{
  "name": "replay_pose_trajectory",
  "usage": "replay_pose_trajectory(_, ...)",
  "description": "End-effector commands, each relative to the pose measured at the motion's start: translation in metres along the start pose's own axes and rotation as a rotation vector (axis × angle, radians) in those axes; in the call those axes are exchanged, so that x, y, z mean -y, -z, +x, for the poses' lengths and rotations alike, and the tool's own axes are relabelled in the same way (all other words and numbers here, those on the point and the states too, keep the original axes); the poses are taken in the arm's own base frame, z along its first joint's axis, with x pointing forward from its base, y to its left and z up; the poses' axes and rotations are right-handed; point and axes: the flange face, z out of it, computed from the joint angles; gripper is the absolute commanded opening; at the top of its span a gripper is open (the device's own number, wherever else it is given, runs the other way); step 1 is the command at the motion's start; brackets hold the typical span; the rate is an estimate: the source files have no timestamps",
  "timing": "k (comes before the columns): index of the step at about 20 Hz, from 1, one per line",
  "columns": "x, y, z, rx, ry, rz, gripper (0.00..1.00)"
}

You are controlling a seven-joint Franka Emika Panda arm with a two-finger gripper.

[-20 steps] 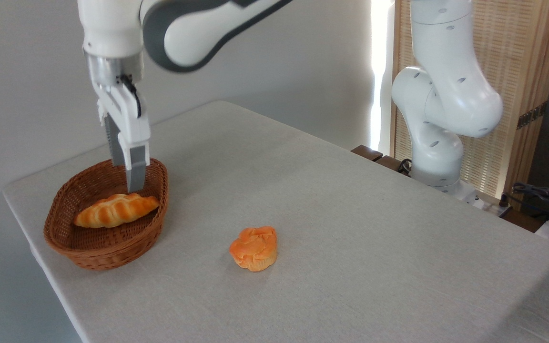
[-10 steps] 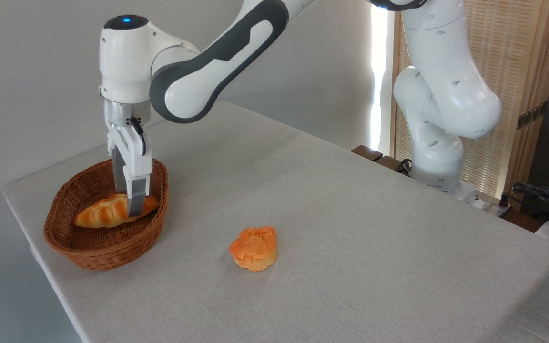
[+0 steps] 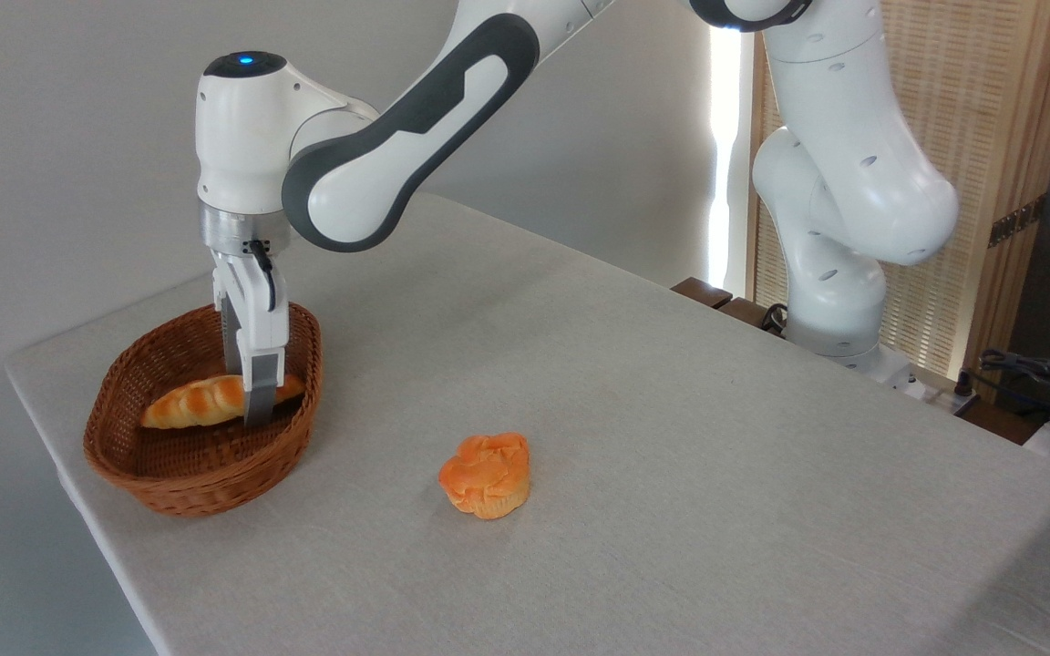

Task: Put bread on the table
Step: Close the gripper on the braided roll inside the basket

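Golden braided bread (image 3: 197, 401) is being straddled near its right end by the tool (image 3: 258, 415); closure cannot be told.

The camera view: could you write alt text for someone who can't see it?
A white robot arm reaches into a wicker basket, its fingers down over the right end of a braided bread. An orange bun sits on the grey table nearby.

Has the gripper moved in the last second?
Yes. The gripper has dropped from above the basket rim down inside it, and now sits at the right end of the bread.
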Motion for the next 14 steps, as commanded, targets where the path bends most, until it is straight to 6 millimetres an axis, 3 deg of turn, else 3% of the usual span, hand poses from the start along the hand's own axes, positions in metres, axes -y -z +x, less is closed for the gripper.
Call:
replay_pose_trajectory(1,-0.001,-0.003,0.002,-0.007,-0.002,0.021,0.67)
replay_pose_trajectory(6,-0.002,-0.001,0.003,-0.005,0.005,0.028,0.28)
replay_pose_trajectory(9,-0.009,-0.001,0.006,-0.007,0.067,0.020,0.16)
replay_pose_trajectory(14,-0.005,0.007,0.007,-0.021,0.131,0.024,0.10)
